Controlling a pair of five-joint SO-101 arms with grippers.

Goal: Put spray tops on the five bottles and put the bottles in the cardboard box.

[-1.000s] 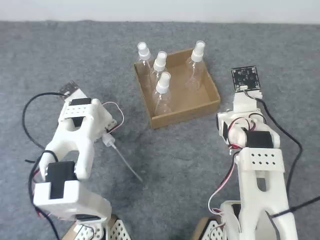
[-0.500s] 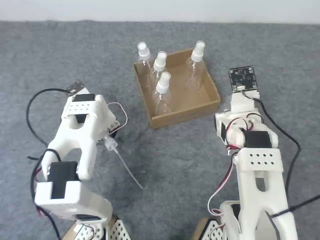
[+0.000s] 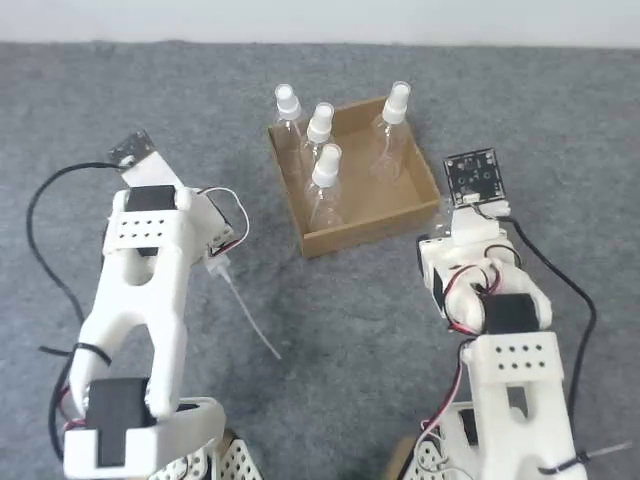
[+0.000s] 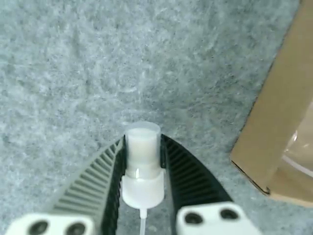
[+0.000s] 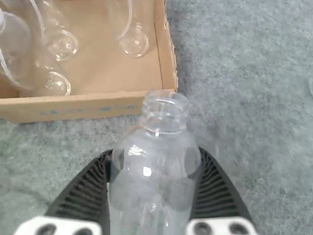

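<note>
My left gripper is shut on a white spray top. Its thin dip tube trails out over the grey carpet left of the cardboard box. My right gripper is shut on a clear bottle with an uncapped neck, just off the box's front wall. Several capped clear bottles stand in the box, among them one near the front and one at the back right. The left arm stands left of the box, the right arm at its right front corner.
Grey carpet covers the table, with open room between the two arms in front of the box. Cables loop beside the left arm. A pale wall edge runs along the back.
The left arm has lifted and stretched forward with the spray top, its tube swinging along. The right arm has shifted left and closer to the box's corner.
</note>
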